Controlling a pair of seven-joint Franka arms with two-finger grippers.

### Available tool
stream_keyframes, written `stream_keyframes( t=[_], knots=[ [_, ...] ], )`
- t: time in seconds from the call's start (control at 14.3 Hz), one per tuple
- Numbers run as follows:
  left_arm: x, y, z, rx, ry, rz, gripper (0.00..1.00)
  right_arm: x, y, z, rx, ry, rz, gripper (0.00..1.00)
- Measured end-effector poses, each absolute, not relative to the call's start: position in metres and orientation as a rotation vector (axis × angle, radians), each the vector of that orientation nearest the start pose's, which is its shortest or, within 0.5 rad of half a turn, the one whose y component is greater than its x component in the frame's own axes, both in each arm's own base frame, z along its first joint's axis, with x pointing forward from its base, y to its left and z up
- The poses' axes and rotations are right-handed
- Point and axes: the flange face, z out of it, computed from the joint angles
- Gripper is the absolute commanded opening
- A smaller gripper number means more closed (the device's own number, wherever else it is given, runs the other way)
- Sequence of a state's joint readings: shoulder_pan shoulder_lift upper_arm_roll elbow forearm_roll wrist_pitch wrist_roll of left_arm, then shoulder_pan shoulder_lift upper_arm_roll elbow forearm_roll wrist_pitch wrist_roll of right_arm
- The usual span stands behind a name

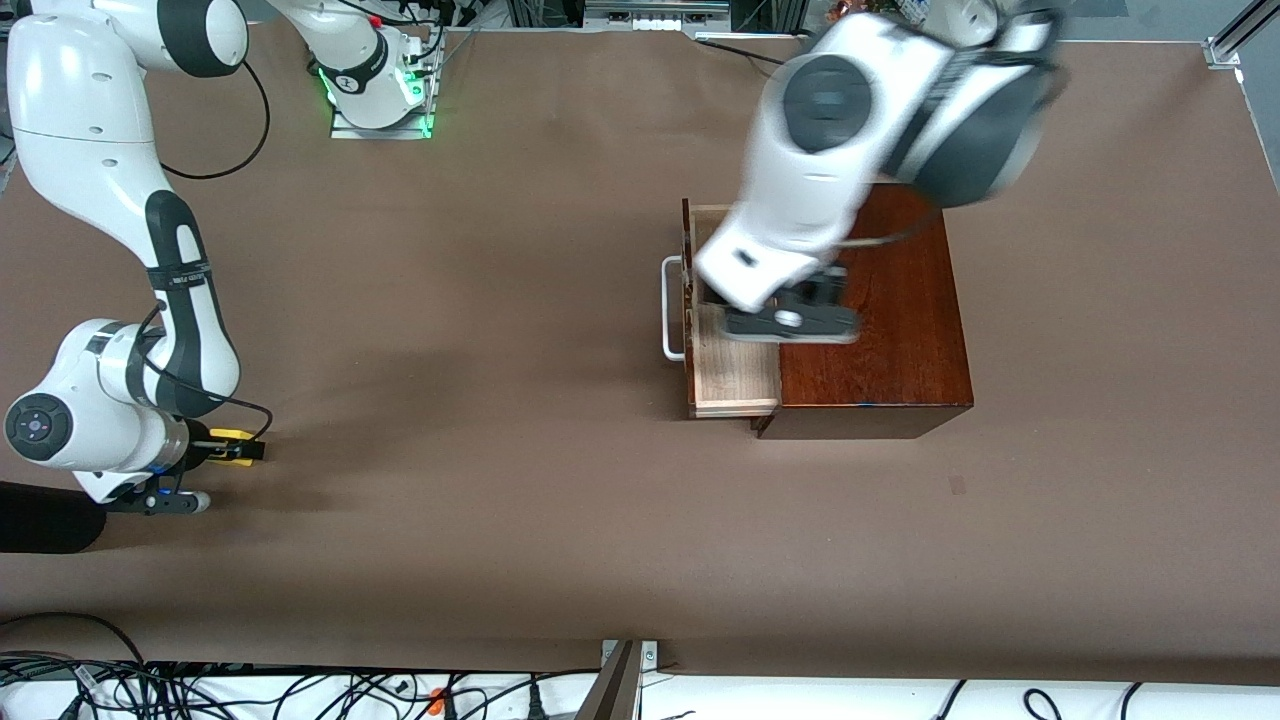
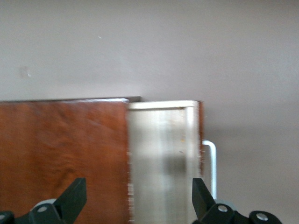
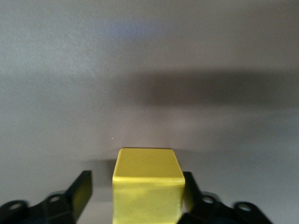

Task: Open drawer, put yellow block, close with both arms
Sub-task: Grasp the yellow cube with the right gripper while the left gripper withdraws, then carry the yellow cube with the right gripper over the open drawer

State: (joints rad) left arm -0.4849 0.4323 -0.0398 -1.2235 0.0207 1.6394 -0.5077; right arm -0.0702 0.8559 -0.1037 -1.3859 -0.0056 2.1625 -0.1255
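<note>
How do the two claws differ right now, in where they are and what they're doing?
The right claw sits low at the table, straddling the yellow block, one finger apart from it. The left claw hangs over the pulled-out drawer, fingers wide, nothing between them. Both are black and two-fingered.

A brown mat covers the desk (image 1: 520,300) from edge to edge, lit evenly with soft shadows. Along the edge nearest the front camera, a white strip carries tangled black cables (image 1: 150,690). A green light (image 1: 325,85) glows near a metal bracket at the top edge.
</note>
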Motion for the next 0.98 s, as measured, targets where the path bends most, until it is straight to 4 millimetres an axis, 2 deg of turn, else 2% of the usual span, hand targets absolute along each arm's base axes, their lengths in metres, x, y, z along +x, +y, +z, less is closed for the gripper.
stream_keyframes(
  t=[0.07,0.21,0.35,0.42,0.49,0.63,0.77,0.84,0.98],
  knots=[
    [0.604,-0.305,0.537,-3.135,0.054,0.030,1.00,0.715,-0.112,0.192,-3.210,0.009,0.141,0.00],
    [0.617,-0.249,0.555,-3.136,0.110,0.050,1.00,0.716,-0.113,0.195,-3.210,0.000,0.135,0.00],
    [0.622,-0.199,0.574,-3.136,0.139,0.064,1.00,0.718,-0.112,0.213,-3.208,-0.003,0.139,0.00],
    [0.623,-0.177,0.582,-3.135,0.162,0.071,1.00,0.719,-0.111,0.236,-3.205,0.000,0.147,0.00],
    [0.622,-0.158,0.589,-3.132,0.196,0.079,1.00,0.719,-0.110,0.267,-3.202,0.003,0.150,0.00],
    [0.618,-0.131,0.599,-3.126,0.235,0.092,1.00,0.713,-0.104,0.344,-3.193,0.005,0.156,0.00],
    [0.611,-0.094,0.600,-3.128,0.177,0.115,1.00,0.693,-0.094,0.420,-3.179,-0.001,0.179,0.00],
    [0.606,-0.074,0.598,-3.131,0.150,0.127,1.00,0.681,-0.087,0.452,-3.172,0.008,0.192,0.00],
    [0.595,-0.050,0.596,-3.138,0.110,0.087,1.00,0.658,-0.061,0.500,-3.162,0.066,0.238,0.00]
  ],
)
